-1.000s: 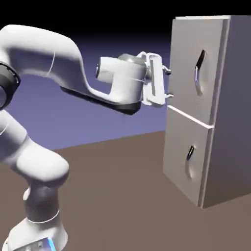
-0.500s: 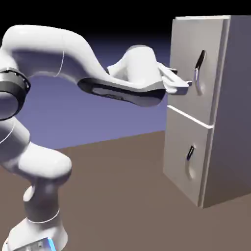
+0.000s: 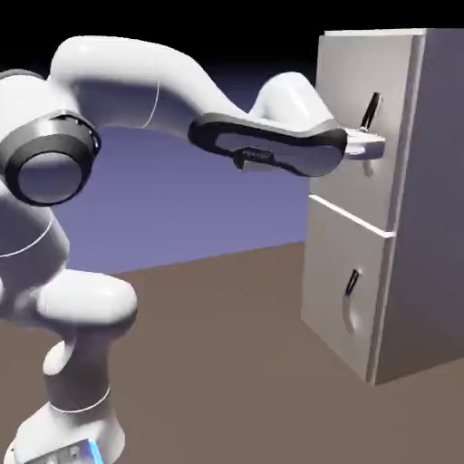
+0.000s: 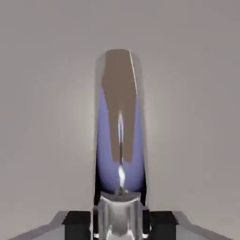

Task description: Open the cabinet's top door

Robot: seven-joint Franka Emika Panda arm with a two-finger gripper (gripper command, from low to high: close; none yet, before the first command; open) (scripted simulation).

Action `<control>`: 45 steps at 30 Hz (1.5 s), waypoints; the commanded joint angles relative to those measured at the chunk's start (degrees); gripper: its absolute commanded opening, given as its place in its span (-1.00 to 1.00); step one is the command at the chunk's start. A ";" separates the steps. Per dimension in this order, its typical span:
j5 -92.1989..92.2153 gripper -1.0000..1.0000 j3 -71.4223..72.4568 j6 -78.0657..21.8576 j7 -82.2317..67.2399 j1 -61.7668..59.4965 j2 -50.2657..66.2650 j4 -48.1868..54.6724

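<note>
Top door [image 3: 349, 72] beside robot arm's tiny, illegible lettering.

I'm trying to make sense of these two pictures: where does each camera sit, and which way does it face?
Exterior: off to one side, facing the arm and cabinet; most of the arm shows.
Hand: on the robot's hand, facing the top door; the gripper's fingertips show.
Both show the top door and its handle.

we note the cabinet [image 3: 352, 172] on the exterior view's right, its top door [image 3: 349, 82] above the lower door [image 3: 340, 290].
</note>
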 commanded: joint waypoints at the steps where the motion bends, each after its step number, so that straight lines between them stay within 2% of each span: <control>1: 0.11 -1.00 1.84 -0.06 0.80 -2.05 0.46 -0.32; 16: 1.03 -1.00 30.29 -0.02 11.05 -33.20 3.12 -3.43; 31: 37.54 -1.00 50.68 -6.81 -15.33 -53.40 -7.56 -15.82; 39: 57.47 -1.00 58.70 -14.18 -28.35 -57.02 -14.16 -21.79; 45: 72.42 -1.00 65.01 -24.16 -36.89 -56.28 -18.13 -24.68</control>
